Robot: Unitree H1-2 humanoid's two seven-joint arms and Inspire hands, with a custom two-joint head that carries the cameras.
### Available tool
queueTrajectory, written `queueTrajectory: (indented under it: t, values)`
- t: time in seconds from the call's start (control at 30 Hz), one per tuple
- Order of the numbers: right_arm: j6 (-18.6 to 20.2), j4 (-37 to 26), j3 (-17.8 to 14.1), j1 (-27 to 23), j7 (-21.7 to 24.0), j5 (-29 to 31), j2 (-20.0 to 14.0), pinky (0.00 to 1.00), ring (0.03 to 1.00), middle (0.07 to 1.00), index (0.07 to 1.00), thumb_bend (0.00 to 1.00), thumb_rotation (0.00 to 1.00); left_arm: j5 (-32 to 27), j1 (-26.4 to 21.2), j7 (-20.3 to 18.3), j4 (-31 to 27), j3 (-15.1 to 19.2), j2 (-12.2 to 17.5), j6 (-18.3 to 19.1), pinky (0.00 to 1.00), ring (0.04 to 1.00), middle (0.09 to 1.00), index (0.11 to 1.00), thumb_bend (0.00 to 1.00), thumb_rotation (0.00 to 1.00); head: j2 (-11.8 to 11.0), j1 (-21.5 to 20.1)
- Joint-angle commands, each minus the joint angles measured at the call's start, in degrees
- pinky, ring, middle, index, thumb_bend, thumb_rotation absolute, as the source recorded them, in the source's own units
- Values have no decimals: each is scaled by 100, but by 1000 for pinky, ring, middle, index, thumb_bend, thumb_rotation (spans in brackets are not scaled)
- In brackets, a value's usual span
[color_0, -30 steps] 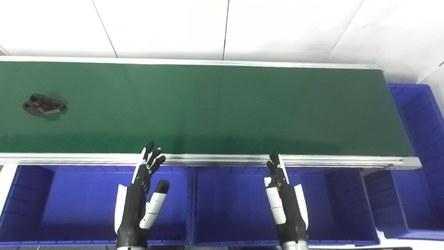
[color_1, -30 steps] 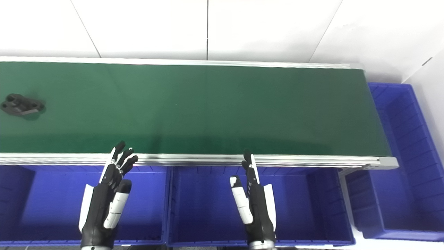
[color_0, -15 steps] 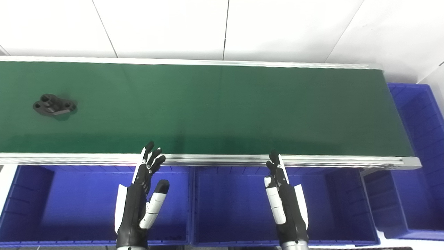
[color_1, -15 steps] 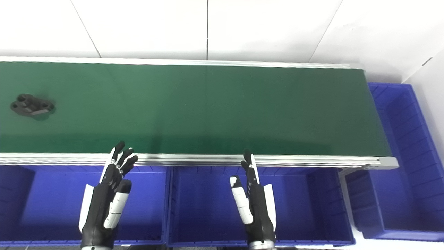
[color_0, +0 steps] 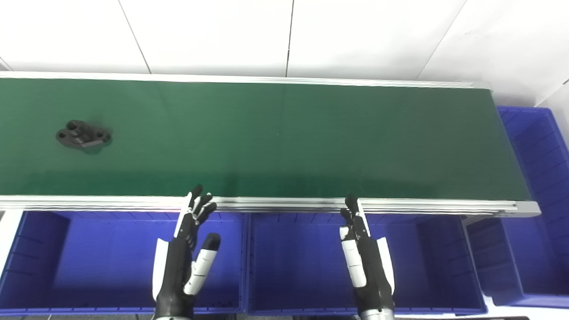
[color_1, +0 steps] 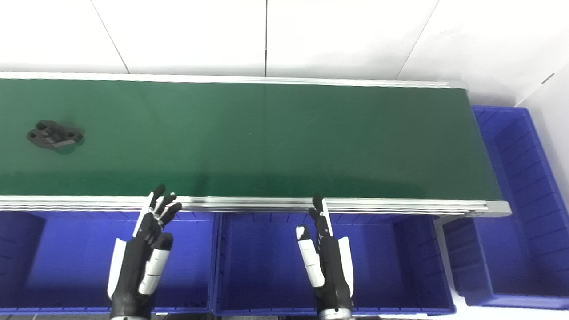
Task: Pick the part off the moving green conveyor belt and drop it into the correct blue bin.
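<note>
A black part [color_0: 83, 134] lies flat on the green conveyor belt [color_0: 284, 138], far toward the belt's left end and roughly midway between its far and near edges. The part is elongated, with rounded lobes and small holes at its ends; its long axis runs mostly along the length of the belt, tipped a little so the left end sits slightly farther away than the right end. A raised boss stands near its left end.

Both hands hover below the belt's near aluminium rail [color_0: 275, 205], above the blue bins, well apart from the part. The left hand [color_0: 184, 262] is held upright with fingers spread and thumb out, holding nothing, its fingertips reaching just to the rail. It hangs over the left bin [color_0: 40, 262]. The right hand [color_0: 366, 262] is likewise empty, its fingers straight and apart from the thumb, pointing toward the belt over the middle bin [color_0: 293, 266]. Another blue bin [color_0: 540, 178] stands past the belt's right end.
</note>
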Motion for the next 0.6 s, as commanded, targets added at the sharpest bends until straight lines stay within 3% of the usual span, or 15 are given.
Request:
queueTrajectory:
  t: [0.0, 0.17, 0.4, 0.57]
  values:
    - [-484, 81, 185, 53, -3, -17, 533, 1000, 955, 980, 987, 668, 1000, 74, -20, 114, -18, -44, -114, -354, 859, 846, 892, 925, 695, 899, -117, 61]
    - [-777, 358, 7, -40, 82, -3, 433, 1000, 960, 980, 980, 670, 1000, 152, -52, 111, 116, -79, -153, -309, 847, 846, 902, 924, 699, 893, -355, 129]
    - [-1056, 670, -203, -105, 211, 107, 449, 1000, 966, 980, 980, 713, 1000, 88, -174, 327, 630, -35, -299, -824, 787, 827, 879, 904, 724, 855, -741, 286]
    - [-1244, 829, -303, -141, 249, 107, 520, 1000, 975, 985, 992, 681, 1000, 73, -210, 377, 796, -19, -304, -1004, 782, 832, 875, 892, 674, 822, -798, 424]
